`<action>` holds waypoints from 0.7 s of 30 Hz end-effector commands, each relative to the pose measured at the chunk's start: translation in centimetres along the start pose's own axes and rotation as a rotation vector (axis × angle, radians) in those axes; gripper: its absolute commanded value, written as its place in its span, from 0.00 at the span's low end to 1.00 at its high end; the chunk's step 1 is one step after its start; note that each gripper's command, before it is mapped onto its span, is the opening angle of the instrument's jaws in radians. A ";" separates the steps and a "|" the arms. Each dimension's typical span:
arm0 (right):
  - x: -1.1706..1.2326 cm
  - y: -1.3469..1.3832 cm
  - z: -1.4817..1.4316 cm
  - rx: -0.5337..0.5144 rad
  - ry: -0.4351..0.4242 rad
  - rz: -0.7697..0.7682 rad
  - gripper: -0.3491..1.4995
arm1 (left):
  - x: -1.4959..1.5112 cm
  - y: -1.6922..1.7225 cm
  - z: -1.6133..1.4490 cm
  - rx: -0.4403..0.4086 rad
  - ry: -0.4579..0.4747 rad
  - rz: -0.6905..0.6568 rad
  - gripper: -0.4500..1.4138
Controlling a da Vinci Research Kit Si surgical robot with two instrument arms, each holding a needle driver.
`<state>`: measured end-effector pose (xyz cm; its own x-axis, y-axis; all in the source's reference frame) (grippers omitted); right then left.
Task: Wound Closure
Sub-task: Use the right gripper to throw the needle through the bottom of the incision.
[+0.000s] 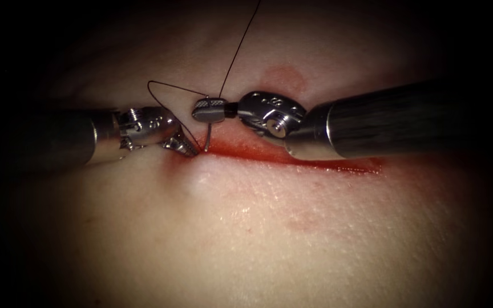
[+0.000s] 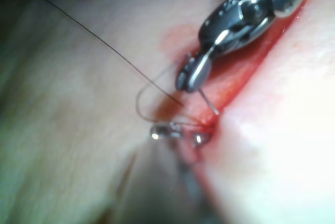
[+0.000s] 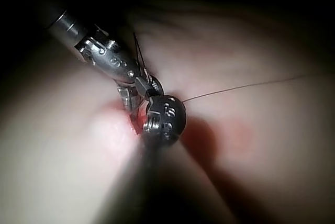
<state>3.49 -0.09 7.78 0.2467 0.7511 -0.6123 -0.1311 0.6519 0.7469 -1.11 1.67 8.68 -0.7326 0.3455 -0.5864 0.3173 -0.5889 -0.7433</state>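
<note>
Steel needle (image 1: 207, 140) is gripped near its upper end by the right pincer (image 1: 210, 109), tip in the cut (image 1: 292, 159); the left pincer (image 1: 186, 147) is open at the end of the cut, its grip on tissue unclear; thread (image 1: 238, 48) trails upward.

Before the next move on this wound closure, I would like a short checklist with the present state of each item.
1. Right tool holds the needle near one end: ok, jaws shut.
2. Needle's lower end is at the cut, beside the left tool: ok; whether it is in the tissue: cannot tell.
3. Left tool's grip: cannot tell.
4. Thread runs free above the right tool: ok.
5. Thread loop lies untangled: ok.
</note>
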 end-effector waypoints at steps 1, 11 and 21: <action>-0.06 -0.01 0.08 0.019 -0.004 0.029 0.00 | 0.00 -0.06 0.06 -0.001 0.001 0.001 0.05; -0.08 -0.04 0.08 0.067 -0.040 0.175 0.00 | 0.00 -0.06 0.06 -0.002 0.001 0.001 0.05; -0.15 -0.07 0.11 0.120 -0.050 0.260 0.00 | -0.01 -0.06 0.06 -0.002 0.000 0.001 0.05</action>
<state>3.50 -0.22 7.78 0.2593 0.8887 -0.3782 -0.0818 0.4104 0.9082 -1.11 1.67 8.68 -0.7324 0.3457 -0.5866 0.3177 -0.5884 -0.7435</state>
